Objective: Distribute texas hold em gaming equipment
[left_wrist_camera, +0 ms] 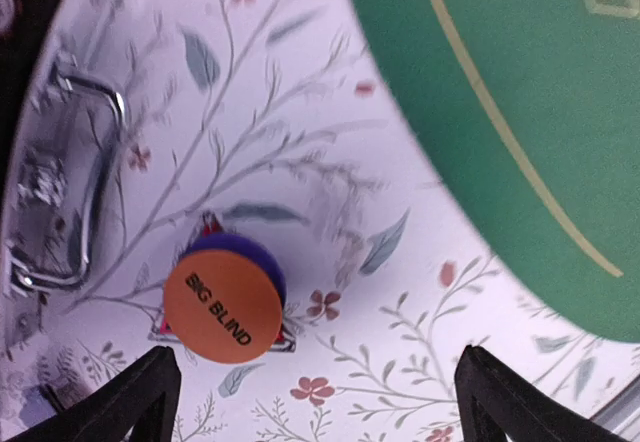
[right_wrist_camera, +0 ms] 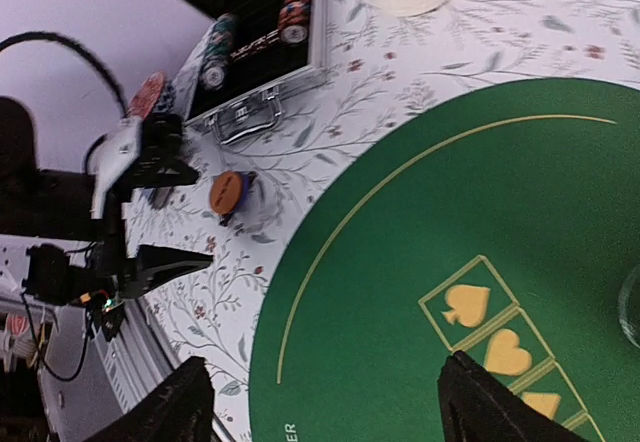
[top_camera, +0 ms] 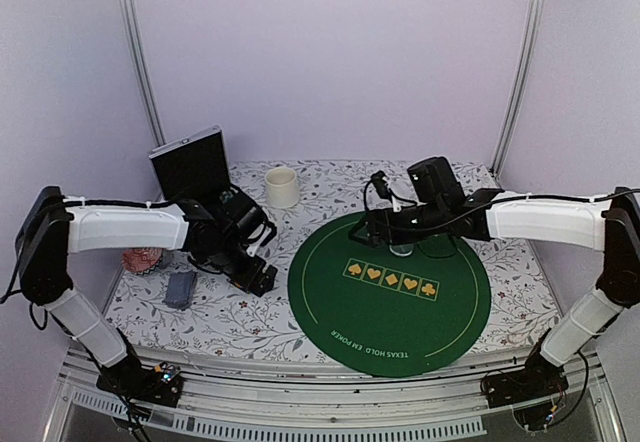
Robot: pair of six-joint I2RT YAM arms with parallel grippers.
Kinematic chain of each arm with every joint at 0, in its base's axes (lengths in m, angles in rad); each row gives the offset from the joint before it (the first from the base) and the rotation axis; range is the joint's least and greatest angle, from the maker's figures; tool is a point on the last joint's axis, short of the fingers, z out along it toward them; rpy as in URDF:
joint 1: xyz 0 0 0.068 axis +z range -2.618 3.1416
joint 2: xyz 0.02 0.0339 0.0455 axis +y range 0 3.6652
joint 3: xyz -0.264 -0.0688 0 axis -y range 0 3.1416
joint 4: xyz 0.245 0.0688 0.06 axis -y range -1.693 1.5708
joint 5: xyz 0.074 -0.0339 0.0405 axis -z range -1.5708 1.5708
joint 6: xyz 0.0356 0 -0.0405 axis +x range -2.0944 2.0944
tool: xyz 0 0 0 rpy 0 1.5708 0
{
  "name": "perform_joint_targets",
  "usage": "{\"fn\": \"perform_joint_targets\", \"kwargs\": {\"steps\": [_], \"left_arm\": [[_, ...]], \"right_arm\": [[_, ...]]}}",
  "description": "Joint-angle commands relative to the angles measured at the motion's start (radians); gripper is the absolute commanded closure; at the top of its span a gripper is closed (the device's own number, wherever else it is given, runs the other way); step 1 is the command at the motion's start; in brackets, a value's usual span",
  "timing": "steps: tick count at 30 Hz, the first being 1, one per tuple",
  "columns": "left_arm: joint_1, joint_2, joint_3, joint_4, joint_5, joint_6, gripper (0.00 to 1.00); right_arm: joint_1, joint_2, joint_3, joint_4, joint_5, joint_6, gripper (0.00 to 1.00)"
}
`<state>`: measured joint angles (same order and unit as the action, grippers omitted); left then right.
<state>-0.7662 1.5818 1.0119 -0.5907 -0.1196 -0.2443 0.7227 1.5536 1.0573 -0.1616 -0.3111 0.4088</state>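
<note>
only in wrist views: orange round disc [left_wrist_camera: 222,307]

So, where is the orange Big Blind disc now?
Left of the green mat in the left wrist view, the disc tops a blue chip on the floral cloth, near the silver-edged case.

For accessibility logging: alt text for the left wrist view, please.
An orange BIG BLIND disc sits atop a blue piece on floral tablecloth, ahead of the open left gripper. Green poker mat upper right, silver case at left.
</note>
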Motion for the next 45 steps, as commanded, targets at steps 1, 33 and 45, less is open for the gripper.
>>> {"fn": "perform_joint_targets", "kwargs": {"steps": [1,33,45], "left_arm": [[0.041,0.059,0.001,-0.031,-0.039,-0.049,0.02],[0.156,0.128,0.004,0.03,0.077,0.075,0.86],[-0.123,-0.03,0.075,0.103,0.13,0.314,0.99]], "right_arm": [[0.066,0.176,0.106,0.19,-0.222,0.066,0.27],[0.141,0.473,0.288,0.241,-0.232,0.129,0.45],[0.058,0.24,0.096,0.319,-0.345,0.167,0.43]]}}
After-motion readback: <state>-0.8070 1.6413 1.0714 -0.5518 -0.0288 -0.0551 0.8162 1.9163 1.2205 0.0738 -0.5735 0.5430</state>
